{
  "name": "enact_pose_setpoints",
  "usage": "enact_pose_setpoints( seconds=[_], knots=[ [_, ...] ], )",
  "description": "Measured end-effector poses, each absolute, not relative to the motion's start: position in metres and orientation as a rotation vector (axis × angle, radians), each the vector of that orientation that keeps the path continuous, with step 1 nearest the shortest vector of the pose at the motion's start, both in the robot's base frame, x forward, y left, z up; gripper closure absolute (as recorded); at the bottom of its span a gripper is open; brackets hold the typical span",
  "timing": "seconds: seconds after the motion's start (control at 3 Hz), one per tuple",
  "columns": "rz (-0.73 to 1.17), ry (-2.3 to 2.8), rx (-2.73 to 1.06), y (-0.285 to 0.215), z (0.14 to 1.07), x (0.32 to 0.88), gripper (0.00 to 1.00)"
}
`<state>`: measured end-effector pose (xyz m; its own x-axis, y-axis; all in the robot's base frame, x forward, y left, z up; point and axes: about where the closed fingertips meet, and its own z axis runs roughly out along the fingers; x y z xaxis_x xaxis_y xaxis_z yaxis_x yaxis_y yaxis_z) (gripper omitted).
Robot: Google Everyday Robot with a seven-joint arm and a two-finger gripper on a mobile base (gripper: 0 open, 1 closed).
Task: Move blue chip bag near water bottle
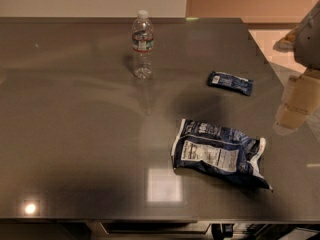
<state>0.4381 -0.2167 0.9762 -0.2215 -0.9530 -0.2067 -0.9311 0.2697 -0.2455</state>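
The blue chip bag (218,153) lies flat on the grey table (75,134), right of centre and near the front, with its white nutrition panel facing up. The water bottle (142,45) stands upright at the back, left of centre, clear with a white cap and a red, white and green label band. The bag and the bottle are well apart. My gripper (294,109) hangs at the right edge of the view, above the table's right side, to the right of and a little behind the bag, and it touches nothing.
A small flat blue packet (230,83) lies between the bottle and my gripper, behind the bag. The table's right edge runs diagonally near the arm (310,34). A pale wall stands behind the table.
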Motion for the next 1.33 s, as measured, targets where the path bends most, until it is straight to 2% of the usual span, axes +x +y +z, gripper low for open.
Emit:
enact_pose_setpoints(
  seconds=[0.67, 1.33],
  knots=[
    [-0.034, 2.196, -1.759, -0.209, 0.971, 0.427, 0.0],
    [0.03, 2.105, -1.853, -0.191, 0.925, 0.393, 0.0]
  ],
)
